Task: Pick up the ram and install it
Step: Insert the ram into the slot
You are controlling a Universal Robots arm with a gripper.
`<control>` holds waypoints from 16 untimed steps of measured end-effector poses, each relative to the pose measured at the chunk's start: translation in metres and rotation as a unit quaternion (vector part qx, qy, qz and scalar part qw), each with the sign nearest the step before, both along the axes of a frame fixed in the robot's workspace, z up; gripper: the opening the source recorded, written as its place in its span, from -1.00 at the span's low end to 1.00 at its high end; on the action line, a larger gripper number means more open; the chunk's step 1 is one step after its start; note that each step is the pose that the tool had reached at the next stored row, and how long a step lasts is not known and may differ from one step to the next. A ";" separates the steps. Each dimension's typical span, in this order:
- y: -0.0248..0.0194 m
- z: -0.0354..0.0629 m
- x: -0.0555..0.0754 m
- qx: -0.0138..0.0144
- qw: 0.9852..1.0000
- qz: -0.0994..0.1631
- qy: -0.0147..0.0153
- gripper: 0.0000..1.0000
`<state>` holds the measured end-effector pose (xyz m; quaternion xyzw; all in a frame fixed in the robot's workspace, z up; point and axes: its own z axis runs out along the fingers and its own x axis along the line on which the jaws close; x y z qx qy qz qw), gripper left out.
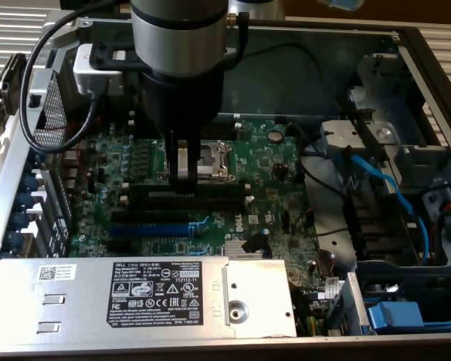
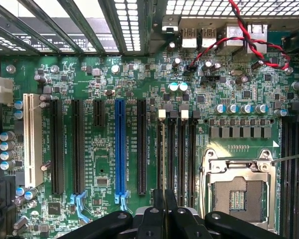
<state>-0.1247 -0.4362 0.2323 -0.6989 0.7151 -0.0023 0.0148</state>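
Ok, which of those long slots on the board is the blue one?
The blue slot, standing between two black slots; the only other non-black one is the white slot near the board's edge.

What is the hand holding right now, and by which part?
Cannot be told; the hand hangs low over the black memory slots beside the processor socket.

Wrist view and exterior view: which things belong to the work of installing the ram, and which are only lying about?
Belongs to the job: the claw, down at the black memory slots.
Only lying about: blue expansion slot; white slot; processor socket; power supply; blue cable.
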 end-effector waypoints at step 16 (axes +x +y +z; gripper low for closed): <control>0.0000 -0.0004 -0.001 -0.001 1.000 0.000 -0.002 -0.76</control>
